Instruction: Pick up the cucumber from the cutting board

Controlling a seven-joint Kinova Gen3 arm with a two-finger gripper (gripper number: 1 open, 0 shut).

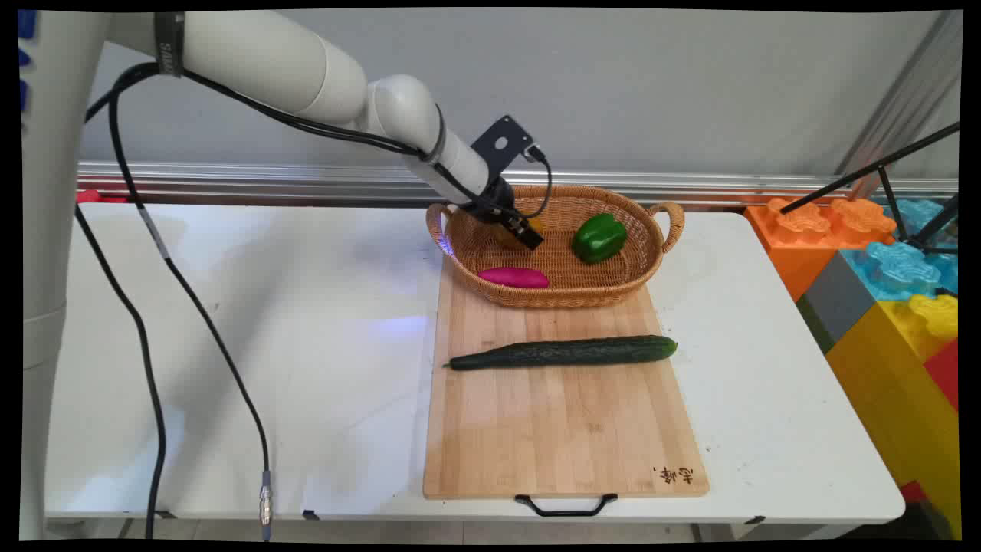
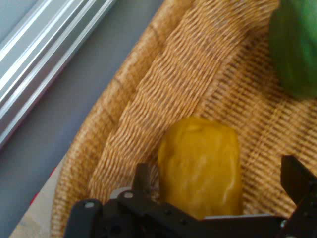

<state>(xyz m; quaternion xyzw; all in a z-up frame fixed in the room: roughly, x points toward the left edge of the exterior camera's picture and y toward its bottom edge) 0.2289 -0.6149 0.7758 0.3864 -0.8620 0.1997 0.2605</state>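
One basket (image 1: pixel 659 253); two peppers (image 1: pixel 598 237) (image 2: pixel 200 166); one cucumber (image 1: pixel 563 352); one board (image 1: pixel 563 429).

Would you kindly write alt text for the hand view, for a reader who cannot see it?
A black pincer stands open around a yellow vegetable lying inside a wicker basket, one finger on each side. Part of a green pepper shows at the upper right, and a metal rail crosses the upper left.

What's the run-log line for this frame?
gripper: open, astride yellow pepper | basket: yellow pepper, green pepper, magenta sweet potato | board: cucumber
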